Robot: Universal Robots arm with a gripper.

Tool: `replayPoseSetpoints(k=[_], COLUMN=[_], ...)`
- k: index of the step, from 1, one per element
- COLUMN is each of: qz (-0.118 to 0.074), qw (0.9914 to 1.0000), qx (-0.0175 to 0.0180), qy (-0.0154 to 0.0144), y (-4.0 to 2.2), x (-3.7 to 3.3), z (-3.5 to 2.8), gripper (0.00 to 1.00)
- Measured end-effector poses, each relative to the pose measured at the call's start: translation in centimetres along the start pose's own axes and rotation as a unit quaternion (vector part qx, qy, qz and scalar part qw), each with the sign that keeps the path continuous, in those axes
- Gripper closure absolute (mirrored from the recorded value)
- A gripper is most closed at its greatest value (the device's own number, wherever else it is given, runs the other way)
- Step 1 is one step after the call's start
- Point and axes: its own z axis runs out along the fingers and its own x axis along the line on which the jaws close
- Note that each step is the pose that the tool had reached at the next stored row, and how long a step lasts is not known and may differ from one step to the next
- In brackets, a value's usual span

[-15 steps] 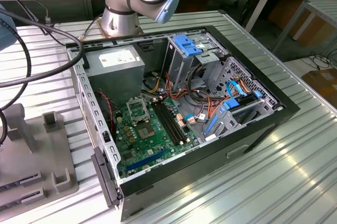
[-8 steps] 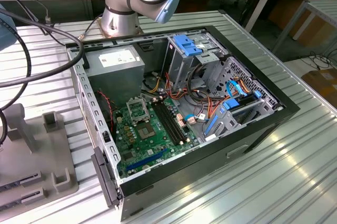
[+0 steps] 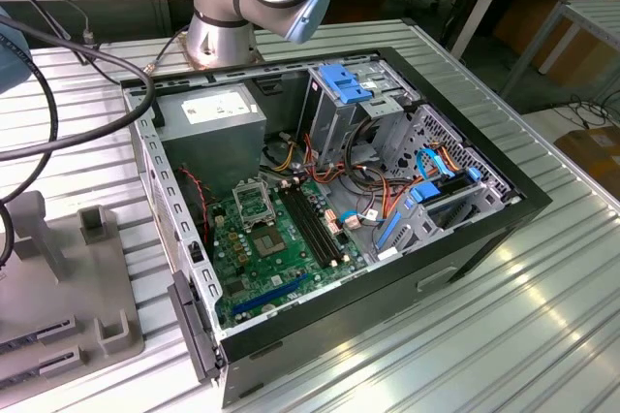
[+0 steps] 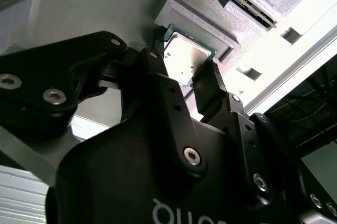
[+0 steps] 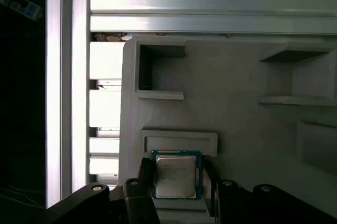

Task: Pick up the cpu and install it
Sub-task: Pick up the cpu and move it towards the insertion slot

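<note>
The cpu (image 5: 175, 176) is a small square chip with a pale metal face and a green rim. It lies on a grey fixture (image 5: 237, 77), just in front of a low raised block (image 5: 179, 141). In the second wrist view the cpu (image 4: 183, 58) shows between two black fingers (image 4: 157, 50). My gripper (image 5: 177, 167) stands over the chip with a finger against each of two opposite edges, so it is shut on the cpu. In the exterior view the black-and-silver socket (image 3: 254, 202) sits on the green board (image 3: 281, 258) inside the open computer case (image 3: 484, 209).
The grey fixture (image 3: 58, 287) lies at the exterior view's left on the ribbed metal table (image 3: 542, 316), with upright blocks and slots on it. The arm's base (image 3: 223, 35) stands behind the case. Cables, drive cages and memory slots crowd the case around the socket.
</note>
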Motion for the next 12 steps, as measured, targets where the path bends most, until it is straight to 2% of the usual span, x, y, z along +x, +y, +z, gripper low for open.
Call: replayPoseSetpoints(k=[5,9,12], qz=[0.0,0.0,0.0], qw=[1.0,0.99999,0.99999], qx=[0.0014,0.0049,0.005], qy=[0.0,0.0001,0.0001], y=[0.0,0.01,0.02], x=[-0.02,-0.02,-0.08], z=[-0.41,-0.48,-0.46], gripper=[0.53,0.53,0.53])
